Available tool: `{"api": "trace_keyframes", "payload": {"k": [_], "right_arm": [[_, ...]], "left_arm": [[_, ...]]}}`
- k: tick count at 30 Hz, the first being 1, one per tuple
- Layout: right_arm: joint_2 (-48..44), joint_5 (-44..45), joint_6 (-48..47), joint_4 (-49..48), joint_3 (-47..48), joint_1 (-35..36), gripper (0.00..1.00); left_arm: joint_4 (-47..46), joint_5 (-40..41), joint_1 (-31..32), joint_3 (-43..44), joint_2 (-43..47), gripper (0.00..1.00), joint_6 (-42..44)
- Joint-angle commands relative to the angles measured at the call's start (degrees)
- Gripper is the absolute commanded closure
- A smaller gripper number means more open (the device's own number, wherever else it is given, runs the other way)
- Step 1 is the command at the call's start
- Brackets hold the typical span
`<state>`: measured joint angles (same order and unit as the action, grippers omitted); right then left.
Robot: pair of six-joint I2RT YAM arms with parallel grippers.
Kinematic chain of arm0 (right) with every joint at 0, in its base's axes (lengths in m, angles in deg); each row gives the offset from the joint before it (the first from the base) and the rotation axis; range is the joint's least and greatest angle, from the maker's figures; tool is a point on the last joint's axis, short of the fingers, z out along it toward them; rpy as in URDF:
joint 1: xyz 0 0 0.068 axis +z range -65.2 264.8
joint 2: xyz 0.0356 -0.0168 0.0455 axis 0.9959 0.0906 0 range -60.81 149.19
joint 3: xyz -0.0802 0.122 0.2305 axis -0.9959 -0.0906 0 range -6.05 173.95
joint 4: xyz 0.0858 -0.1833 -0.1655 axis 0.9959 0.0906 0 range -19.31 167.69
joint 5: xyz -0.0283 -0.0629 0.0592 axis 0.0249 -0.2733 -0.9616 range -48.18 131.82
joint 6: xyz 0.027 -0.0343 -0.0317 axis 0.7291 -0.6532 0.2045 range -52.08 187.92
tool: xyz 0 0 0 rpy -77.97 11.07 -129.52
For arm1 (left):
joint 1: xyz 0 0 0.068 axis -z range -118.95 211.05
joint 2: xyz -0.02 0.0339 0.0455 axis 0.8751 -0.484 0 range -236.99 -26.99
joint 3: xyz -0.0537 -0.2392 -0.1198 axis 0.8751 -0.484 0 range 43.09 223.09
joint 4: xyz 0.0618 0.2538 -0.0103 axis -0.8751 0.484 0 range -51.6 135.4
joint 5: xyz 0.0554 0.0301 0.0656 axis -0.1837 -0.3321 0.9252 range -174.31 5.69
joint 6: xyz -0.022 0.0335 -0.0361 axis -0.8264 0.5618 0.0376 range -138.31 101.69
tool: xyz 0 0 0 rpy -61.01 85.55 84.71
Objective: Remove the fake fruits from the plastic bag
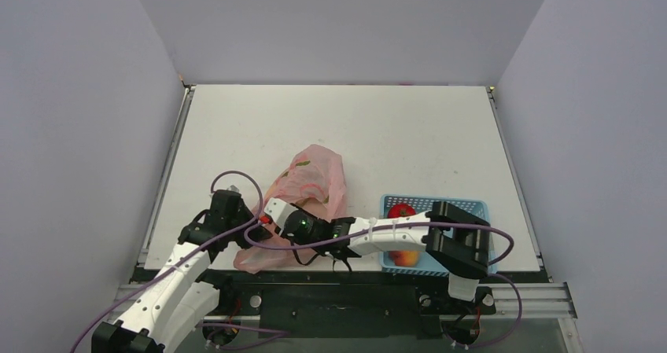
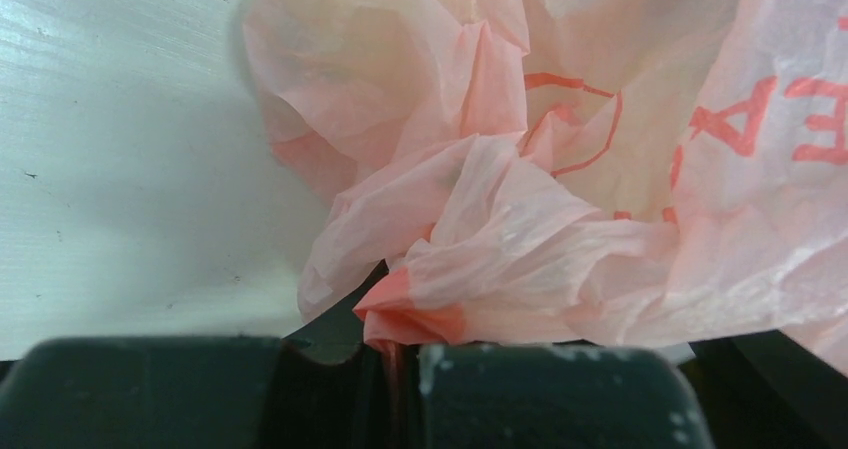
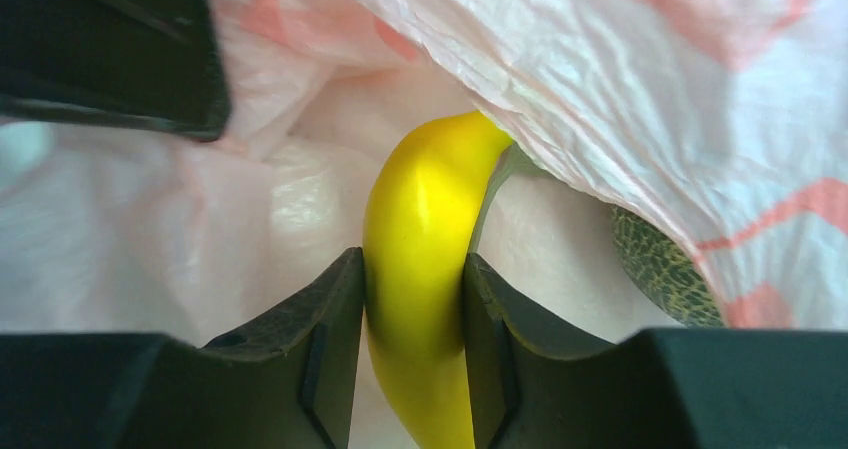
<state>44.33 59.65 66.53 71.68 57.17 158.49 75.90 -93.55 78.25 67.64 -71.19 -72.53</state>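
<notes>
- pink translucent film: the plastic bag [image 1: 311, 182] lies crumpled on the white table [image 1: 354, 125], lower centre-left of the top view, just left of the blue basket [image 1: 476, 207].
- left gripper [image 2: 390, 359]: fingers pressed together, pinching a folded edge of the bag at bottom centre of the left wrist view. the rest of the bag bunches up above the pinch, with red print towards the right edge.
- right gripper [image 3: 412, 269]: reaches into the bag's mouth. fingers are closed on a yellow banana [image 3: 425, 189], one pad on each side, lower centre of the right wrist view.
- banana is inside the bag, curving up under the bag's top layer.
- grey-green netted melon [image 3: 665, 269]: partly visible at the right of that view, inside the bag, mostly covered by film.
- basket contents: red tomato [image 1: 401, 210] at upper left, peach [image 1: 405, 257] at lower left, partly hidden by the right arm.
</notes>
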Motion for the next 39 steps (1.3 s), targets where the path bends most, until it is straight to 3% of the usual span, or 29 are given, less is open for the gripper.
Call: {"api": "trace_keyframes", "payload": {"k": [1, 12, 16, 22, 30, 32, 35, 39], "right_arm": [[-8.95, -4.09, 1.23, -2.93, -1.4, 0.3, 1.0], [-15.89, -16.49, 6.13, -2.81, -1.22, 0.33, 1.0], [-17.76, -25.09, 11.16, -6.75, 0.39, -0.59, 1.0], [-21.84, -36.85, 23.79, -18.14, -1.51, -3.64, 1.0], [-29.96, -50.39, 51.24, -38.36, -8.48, -12.72, 1.0], [-33.19, -49.82, 52.39, -35.04, -8.95, -14.13, 1.0], [-40.13, -42.66, 45.97, -13.13, -8.71, -15.35, 1.0], [-53.11, -26.87, 37.66, 8.0, -11.45, -16.11, 1.0]], "left_arm": [[-1.16, 0.34, 0.12, 1.38, 1.14, 1.0, 0.44], [0.05, 0.46, 0.12, 2.5, 1.51, 1.0, 0.55], [0.27, 0.41, 0.17, 2.09, 2.1, 1.0, 0.15], [1.08, 0.72, 0.12, 2.51, 3.16, 1.0, 0.31], [0.4, 0.46, 0.08, 1.49, 3.26, 1.0, 0.53], [0.13, 0.01, 0.12, 1.24, 3.12, 1.0, 0.52], [0.03, -0.02, 0.12, 1.27, 3.2, 1.0, 0.49], [-0.47, 0.02, 0.06, 1.2, 3.36, 1.0, 0.51]]}}
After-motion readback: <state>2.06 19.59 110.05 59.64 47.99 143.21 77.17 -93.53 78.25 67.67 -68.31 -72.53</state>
